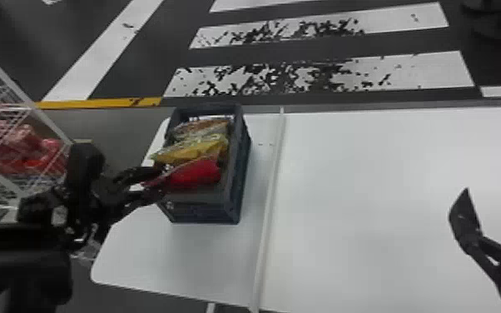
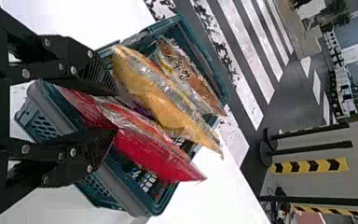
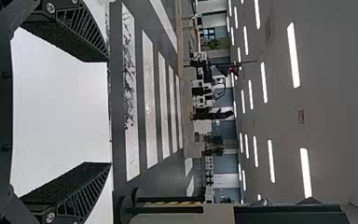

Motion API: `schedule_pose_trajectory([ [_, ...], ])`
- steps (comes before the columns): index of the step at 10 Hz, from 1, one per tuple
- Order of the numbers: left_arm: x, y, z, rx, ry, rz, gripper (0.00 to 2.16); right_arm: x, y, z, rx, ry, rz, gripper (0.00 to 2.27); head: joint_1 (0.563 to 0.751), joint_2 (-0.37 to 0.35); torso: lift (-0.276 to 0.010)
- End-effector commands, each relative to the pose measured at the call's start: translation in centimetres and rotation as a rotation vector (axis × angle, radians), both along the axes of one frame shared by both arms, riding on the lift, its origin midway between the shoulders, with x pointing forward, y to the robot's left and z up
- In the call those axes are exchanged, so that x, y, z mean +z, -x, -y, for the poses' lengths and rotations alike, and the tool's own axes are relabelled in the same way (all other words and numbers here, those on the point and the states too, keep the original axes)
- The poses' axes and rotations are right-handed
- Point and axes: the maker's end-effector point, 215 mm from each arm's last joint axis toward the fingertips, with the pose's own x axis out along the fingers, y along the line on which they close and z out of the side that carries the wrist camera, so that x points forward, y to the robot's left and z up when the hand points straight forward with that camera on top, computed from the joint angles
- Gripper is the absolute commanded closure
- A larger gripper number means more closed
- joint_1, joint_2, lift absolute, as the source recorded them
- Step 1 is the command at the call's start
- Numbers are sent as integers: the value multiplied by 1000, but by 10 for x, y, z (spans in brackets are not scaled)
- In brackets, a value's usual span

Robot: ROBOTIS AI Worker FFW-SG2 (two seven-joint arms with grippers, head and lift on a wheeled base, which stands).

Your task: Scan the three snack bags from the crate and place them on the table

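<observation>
On the left is a wire rack (image 1: 33, 105) with red packs (image 1: 25, 143) in it. Next comes the left gripper (image 1: 156, 183), at the near part of the blue crate (image 1: 241, 166). Its two fingers are apart, with the red bag (image 1: 197, 174) between them. I can't tell if they pinch it. The yellow bag (image 1: 195, 150) is just past the red one, and the brown bag (image 1: 210, 125) is farthest back. All three lean in the crate, on the white table (image 1: 366, 187). Over the right side is the right gripper (image 1: 497, 195), wide open and holding nothing.
</observation>
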Motion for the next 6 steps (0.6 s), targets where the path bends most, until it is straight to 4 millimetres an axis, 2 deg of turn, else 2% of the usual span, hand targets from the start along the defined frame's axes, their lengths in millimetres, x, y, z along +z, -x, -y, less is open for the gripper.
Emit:
schedule_pose_trajectory([
  [1,8,-1,-6,8,2,20,2138,0,0,0,0,0,-1,93,695,291,-62],
  [3,22,-1,-11,19,5,56,2135,0,0,0,0,0,-1,93,695,299,-62],
  [6,67,-3,-21,51,14,152,2135,0,0,0,-1,-1,-1,93,695,313,-62],
])
